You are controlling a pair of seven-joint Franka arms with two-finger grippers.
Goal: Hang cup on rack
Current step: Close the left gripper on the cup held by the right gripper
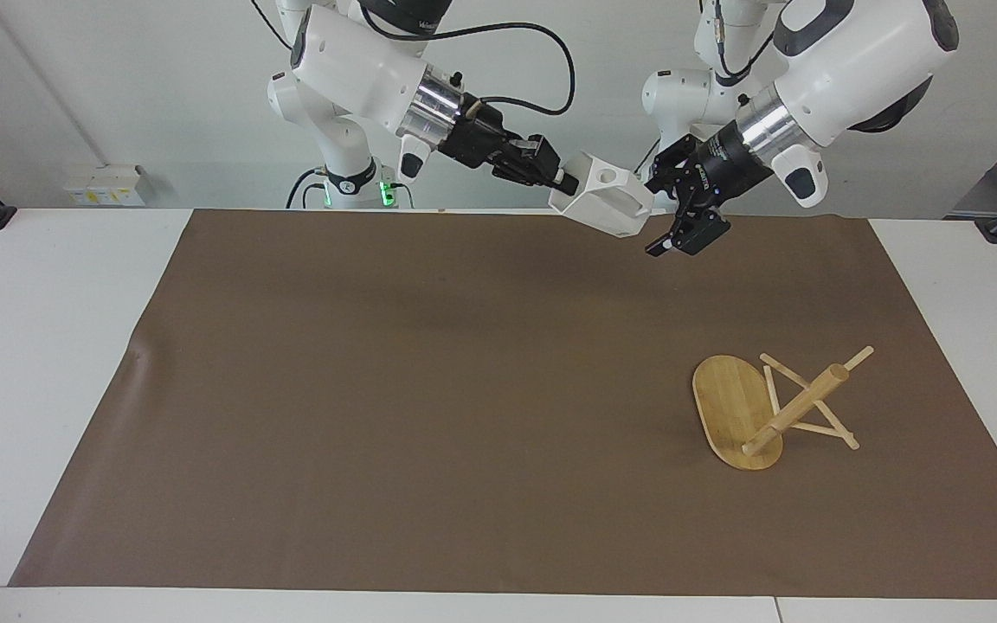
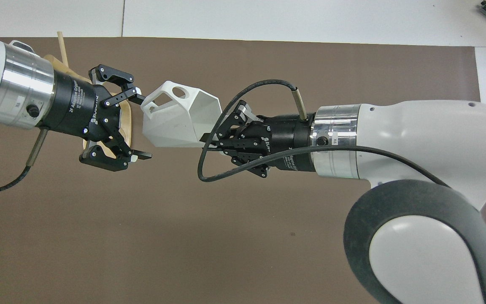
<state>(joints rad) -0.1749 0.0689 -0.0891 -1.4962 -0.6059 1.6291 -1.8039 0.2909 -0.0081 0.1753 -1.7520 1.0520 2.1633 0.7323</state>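
Observation:
The white faceted cup (image 1: 604, 204) hangs in the air on its side over the mat's edge nearest the robots. My right gripper (image 1: 561, 179) is shut on its rim, also seen from overhead (image 2: 207, 140). The cup (image 2: 179, 116) points its pierced handle at my left gripper (image 1: 656, 218), which is open (image 2: 141, 123). The handle end sits just at the mouth of those spread fingers, one fingertip (image 2: 138, 90) close beside it. The bamboo rack (image 1: 797, 407) stands upright on the mat toward the left arm's end, post rising and pegs up off the mat.
A brown mat (image 1: 421, 389) covers most of the white table (image 1: 31, 346). In the overhead view the left arm hides most of the rack; one peg (image 2: 62, 46) sticks out. A black cable (image 2: 243, 90) loops off the right wrist.

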